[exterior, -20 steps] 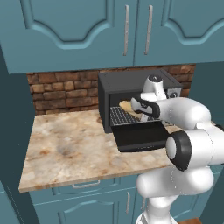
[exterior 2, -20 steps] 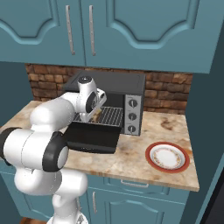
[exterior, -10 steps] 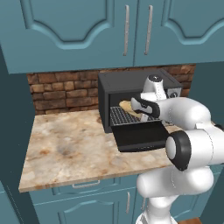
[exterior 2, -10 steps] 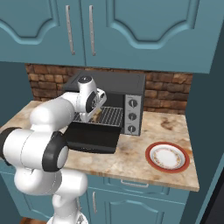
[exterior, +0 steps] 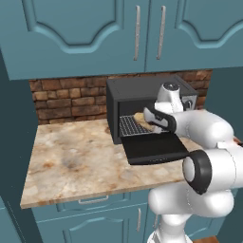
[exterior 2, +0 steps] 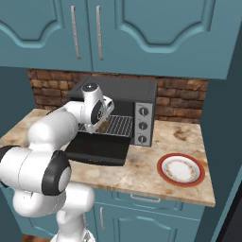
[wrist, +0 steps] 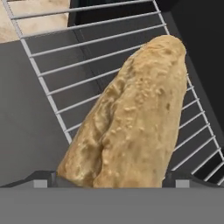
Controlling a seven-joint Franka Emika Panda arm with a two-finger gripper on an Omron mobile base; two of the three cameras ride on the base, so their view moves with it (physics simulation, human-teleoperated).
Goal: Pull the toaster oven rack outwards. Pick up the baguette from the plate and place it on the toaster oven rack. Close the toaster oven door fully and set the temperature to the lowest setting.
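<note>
**Over the rack inside the oven: baguette between spread fingers**

At the oven mouth, left base view: the gripper [exterior: 151,122] hangs just above the toaster oven rack [exterior: 129,126], which sits inside the toaster oven [exterior: 142,90] behind the lowered toaster oven door [exterior: 151,148]. The baguette [exterior: 141,118] shows tan just beyond the fingers, low on the wires.

Right base view: the gripper [exterior 2: 102,125] points down at the rack [exterior 2: 117,125]. A tan bit of baguette [exterior 2: 103,126] sits at the fingertips. The door [exterior 2: 97,150] lies flat below them. The plate [exterior 2: 181,169] rests well off to the side on the counter [exterior 2: 156,156], bare.

Hand view: the baguette [wrist: 131,122] lies lengthwise between the two fingertips [wrist: 43,180], running away from them across the rack [wrist: 57,65] wires. The fingers stand spread wide on either side of its near end. Whether they touch the crust I cannot tell.
</note>
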